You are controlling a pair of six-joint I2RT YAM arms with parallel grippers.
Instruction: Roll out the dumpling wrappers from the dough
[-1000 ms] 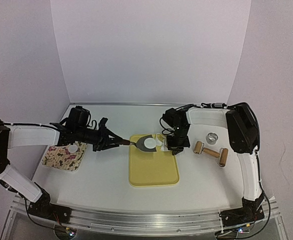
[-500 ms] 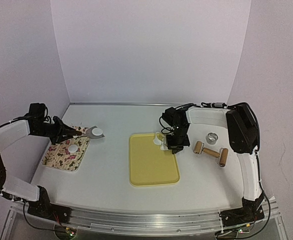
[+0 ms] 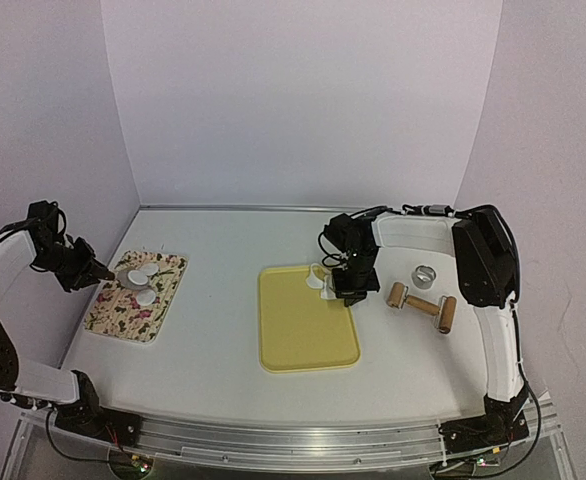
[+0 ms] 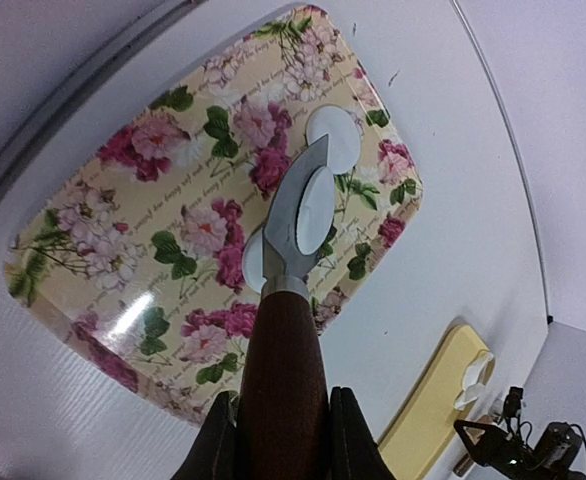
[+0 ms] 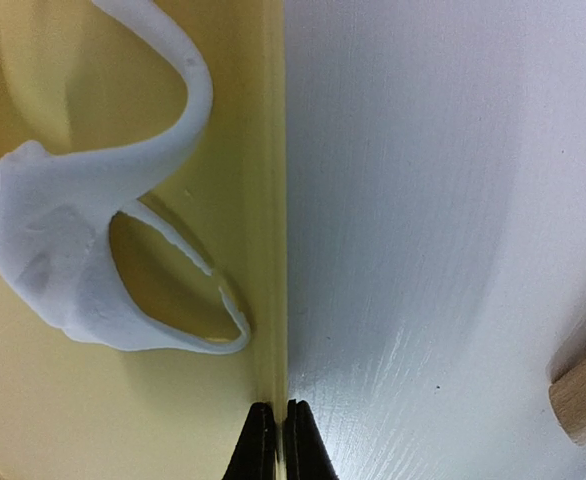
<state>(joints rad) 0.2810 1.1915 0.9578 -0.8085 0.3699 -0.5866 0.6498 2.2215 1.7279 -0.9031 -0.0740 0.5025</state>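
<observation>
Three dumpling wrappers [image 4: 335, 140] show at the floral tray [image 4: 103, 230]. Two lie flat on it, one of them partly hidden under the blade. The third rides on the metal blade of the spatula [image 4: 283, 330], over the tray's middle. The left gripper [image 4: 283, 428] is clenched on the spatula's wooden handle, so that wrapper sits just beyond its fingertips. Well right of the tray, the right gripper [image 5: 276, 440] is pinched closed at the yellow board's [image 5: 93, 420] edge, near a dough scrap [image 5: 53, 260].
</observation>
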